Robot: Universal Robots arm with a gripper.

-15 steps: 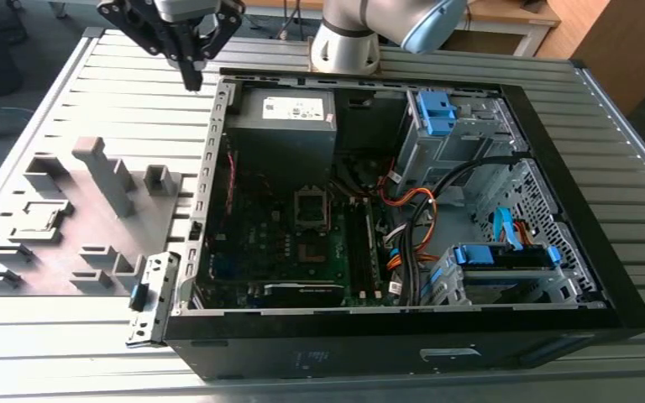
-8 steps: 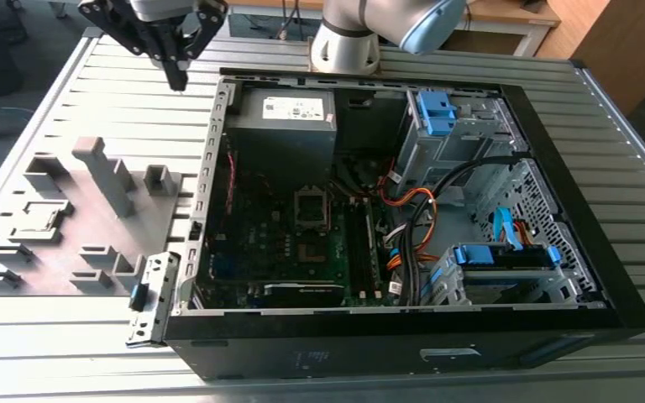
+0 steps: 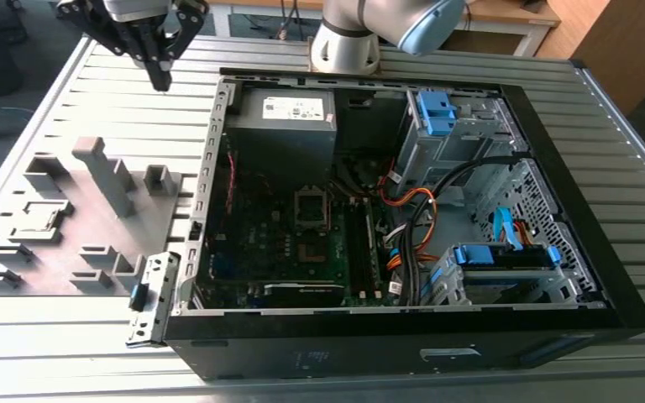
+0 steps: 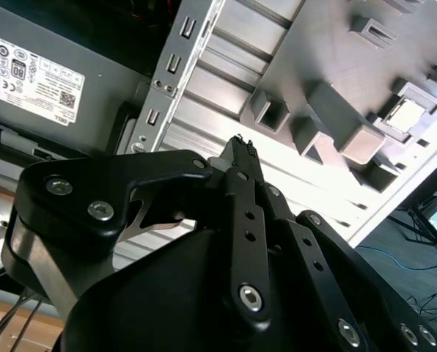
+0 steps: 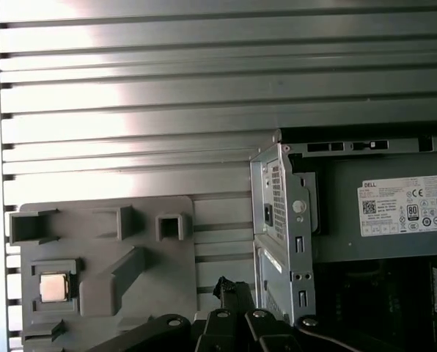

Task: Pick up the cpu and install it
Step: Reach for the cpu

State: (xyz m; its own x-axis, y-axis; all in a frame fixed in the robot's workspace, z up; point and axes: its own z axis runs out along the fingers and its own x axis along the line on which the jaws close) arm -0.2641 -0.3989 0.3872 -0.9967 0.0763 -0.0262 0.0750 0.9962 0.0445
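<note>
Black metal gripper [image 4: 240, 147] links loom closest in both wrist views. The slim fingers meet at a point, pressed together with nothing between them. In the exterior view the gripper [image 3: 162, 80] hangs over the ribbed aluminium table [image 3: 65, 336], at the far corner of the open black computer case [image 3: 412, 353], close to the grey power-supply box [image 3: 289, 113].

The cpu [image 5: 53, 287], a small thin square chip with a pale silvery top, lies flat in a square pocket of the grey moulded parts tray [image 5: 167, 279]. This tray rests on the table at the exterior view's left, just beside the case. The second wrist view shows the same chip [image 4: 408, 115] seated in its pocket, well apart from the fingertips.

Inside the case, the silver metal socket frame [image 3: 312, 208] on the dark motherboard shows a dark centre with no pale chip in it, so the socket looks unfilled.

By my reading the task has barely begun. The cpu has not been grasped or lifted, and the gripper is empty and away from both the tray pocket and the socket. Picking up the chip, carrying it across to the case and seating it in the frame all remain to be done.
</note>
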